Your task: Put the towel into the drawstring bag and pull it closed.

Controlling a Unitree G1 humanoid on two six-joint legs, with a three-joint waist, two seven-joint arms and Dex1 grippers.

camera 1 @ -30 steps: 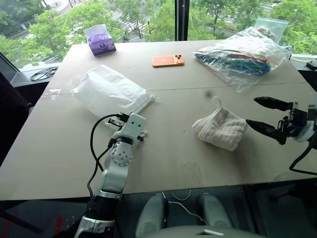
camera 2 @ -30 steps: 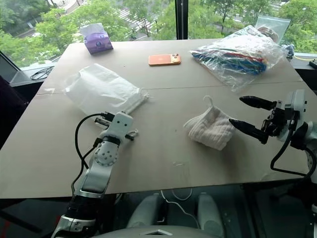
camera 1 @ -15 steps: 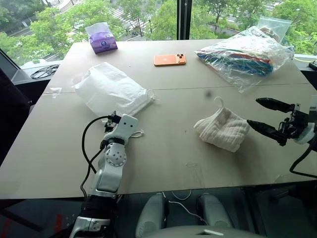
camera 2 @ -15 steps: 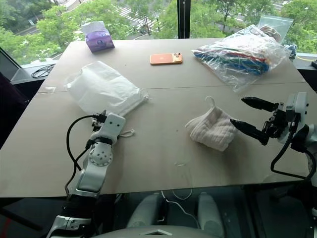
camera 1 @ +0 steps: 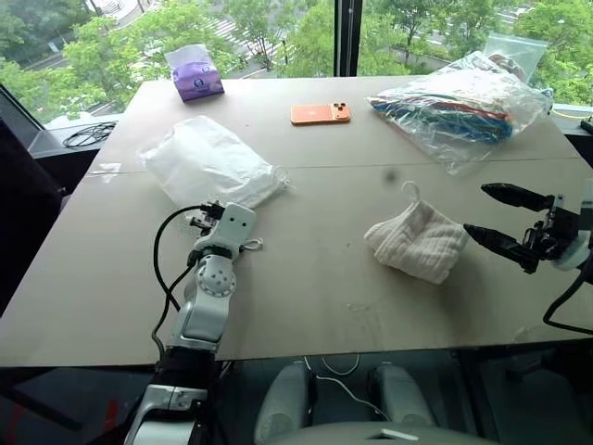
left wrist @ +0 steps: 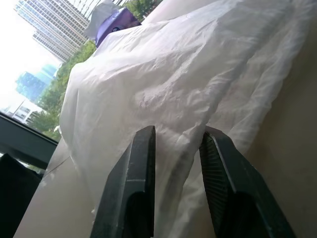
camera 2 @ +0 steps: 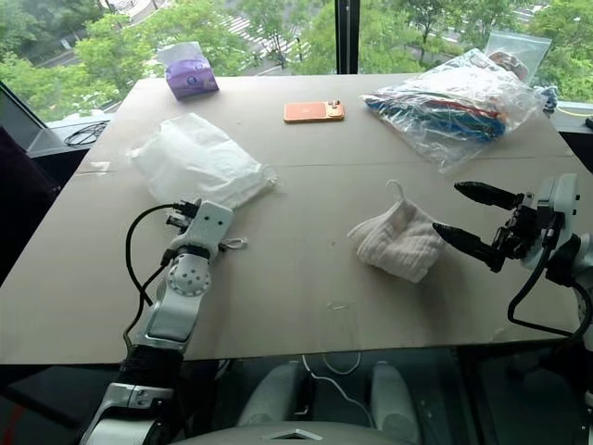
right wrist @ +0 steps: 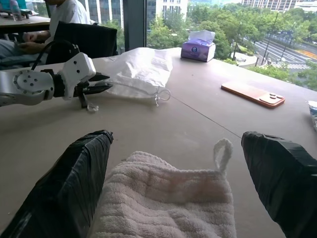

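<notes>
I find the task barely begun. The towel (camera 1: 416, 242) lies loose on the table (camera 1: 324, 297), outside the drawstring bag (camera 1: 208, 166). My right gripper (camera 1: 493, 216) is spread beside the towel; my left gripper (left wrist: 174, 148) is nearly pressed together at the bag's edge. Insertion and closing remain.

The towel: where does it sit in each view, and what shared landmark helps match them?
Left eye view: towel, right of centre on the table.
Right eye view: right of centre.
Left wrist view: not in it.
Right wrist view: low centre, between the open right gripper's fingers.
Shared landmark: orange phone.
</notes>
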